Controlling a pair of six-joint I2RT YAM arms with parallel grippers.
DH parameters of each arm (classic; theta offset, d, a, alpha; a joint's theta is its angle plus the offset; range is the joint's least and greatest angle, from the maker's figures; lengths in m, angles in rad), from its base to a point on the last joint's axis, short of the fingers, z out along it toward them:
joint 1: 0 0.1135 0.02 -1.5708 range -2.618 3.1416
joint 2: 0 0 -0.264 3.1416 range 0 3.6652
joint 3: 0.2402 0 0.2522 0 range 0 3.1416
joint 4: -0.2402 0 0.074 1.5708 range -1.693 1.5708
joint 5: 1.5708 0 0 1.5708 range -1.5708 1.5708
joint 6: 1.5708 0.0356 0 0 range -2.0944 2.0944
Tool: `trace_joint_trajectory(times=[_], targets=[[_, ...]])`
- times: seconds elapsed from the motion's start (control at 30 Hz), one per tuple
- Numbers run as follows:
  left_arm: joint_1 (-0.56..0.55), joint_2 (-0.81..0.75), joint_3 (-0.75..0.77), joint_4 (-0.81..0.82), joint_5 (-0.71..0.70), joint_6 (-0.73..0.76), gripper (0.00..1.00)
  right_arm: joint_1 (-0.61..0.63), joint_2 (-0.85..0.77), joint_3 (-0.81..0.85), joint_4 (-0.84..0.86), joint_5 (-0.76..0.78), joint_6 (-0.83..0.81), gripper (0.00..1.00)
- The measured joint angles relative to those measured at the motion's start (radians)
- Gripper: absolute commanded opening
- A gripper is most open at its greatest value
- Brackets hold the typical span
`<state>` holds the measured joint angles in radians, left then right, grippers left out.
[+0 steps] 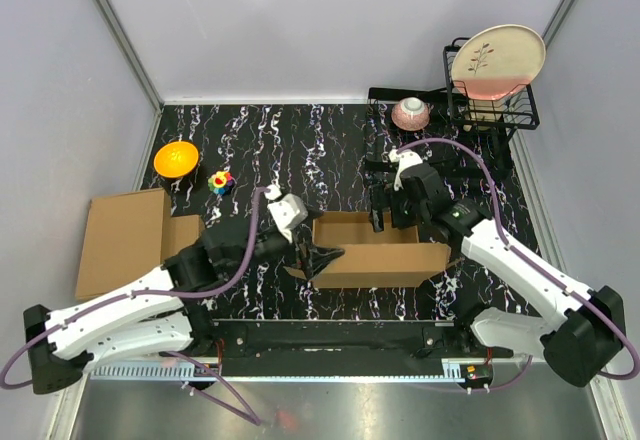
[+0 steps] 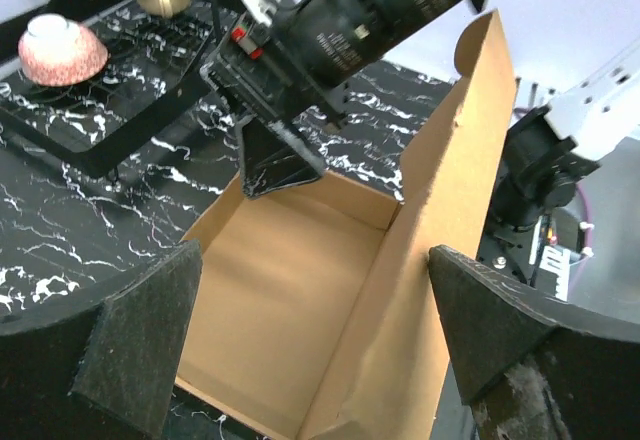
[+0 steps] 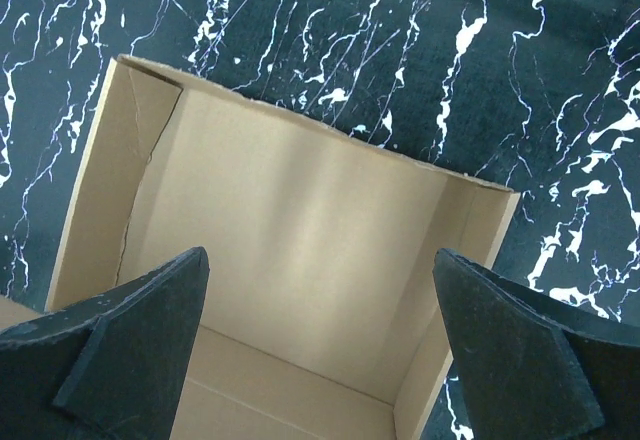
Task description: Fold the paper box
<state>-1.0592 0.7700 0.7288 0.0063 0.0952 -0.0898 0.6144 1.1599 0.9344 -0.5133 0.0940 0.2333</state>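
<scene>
The black, white-veined desk point(image 1: 300, 140) between pale grey walls point(image 1: 320, 20) carries the paper box point(image 1: 380, 265), where left gripper point(image 1: 318, 257) and right gripper point(image 1: 385, 215) have released jaws.

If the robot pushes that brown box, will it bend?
Probably light: the cardboard box is empty and thin-walled. Its tall flap likely bends easily; a crease shows inside one corner. It may slide rather than tip.

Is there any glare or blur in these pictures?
Top external: even light, sharp throughout, no glare on the paper box. Left wrist: the left tool's fingers loom dark and slightly soft up close. Right wrist: a pale sheen bands the box floor.
</scene>
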Motion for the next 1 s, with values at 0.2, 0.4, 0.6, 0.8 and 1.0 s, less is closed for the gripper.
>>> trace_joint_trajectory(times=[0.2, 0.4, 0.6, 0.8, 1.0], targets=[[-0.013, 0.1, -0.003, 0.041, 0.034, 0.016, 0.89, 0.011, -0.033, -0.023, -0.003, -0.001, 0.003, 1.0], [-0.108, 0.047, -0.005, 0.017, 0.161, 0.018, 0.76, 0.012, -0.029, -0.024, -0.004, 0.003, 0.009, 1.0], [-0.19, -0.126, -0.064, -0.041, 0.243, -0.026, 0.52, 0.012, -0.009, -0.024, -0.004, 0.035, 0.006, 1.0], [-0.234, -0.14, -0.086, -0.153, 0.261, -0.054, 0.45, 0.012, 0.012, -0.01, -0.007, 0.063, -0.002, 1.0], [-0.243, -0.101, -0.087, -0.211, 0.253, -0.039, 0.61, 0.012, 0.038, 0.014, -0.011, 0.084, -0.005, 1.0]])
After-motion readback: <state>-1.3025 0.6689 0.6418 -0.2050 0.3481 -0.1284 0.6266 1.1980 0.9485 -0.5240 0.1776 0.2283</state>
